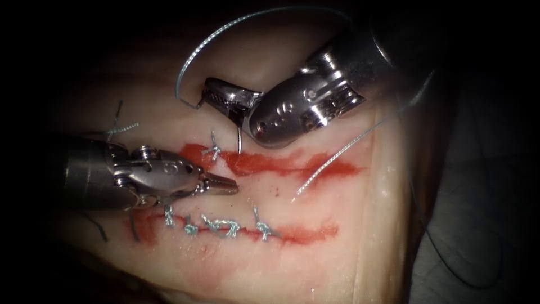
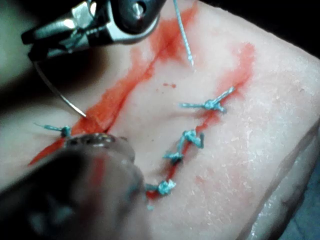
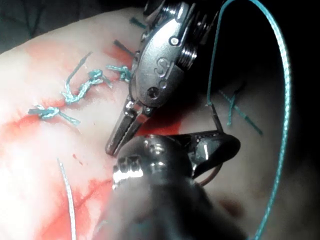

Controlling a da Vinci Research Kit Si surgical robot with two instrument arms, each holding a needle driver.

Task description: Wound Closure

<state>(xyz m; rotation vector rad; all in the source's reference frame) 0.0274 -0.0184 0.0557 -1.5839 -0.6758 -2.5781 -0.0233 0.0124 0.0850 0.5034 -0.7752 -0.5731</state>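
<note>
The tissue [image 1: 315, 253] carries two cuts. The upper cut [image 1: 270, 163], red with fluid, has one knot [image 1: 212, 150] at its left end. My right tool [image 1: 207, 93] reaches in from the upper right, jaws shut on the curved needle [image 1: 239, 141] near its tail. The needle's tip [image 2: 83, 115] rests at the upper cut's edge, just right of the knot; I cannot tell whether it has entered. Thread [image 1: 225, 28] arcs up from the tail. My left tool [image 1: 232, 186] lies just below the upper cut, at its left end, jaws shut on nothing [image 3: 114, 146].
The lower cut [image 1: 304, 232] is closed by several knotted stitches [image 1: 225, 227]. A loose thread end [image 1: 326, 166] lies across the right part of the upper cut. Short cut thread tails [image 1: 121, 128] sit above the left tool's shaft. The tissue's edge [image 1: 394, 214] falls away on the right.
</note>
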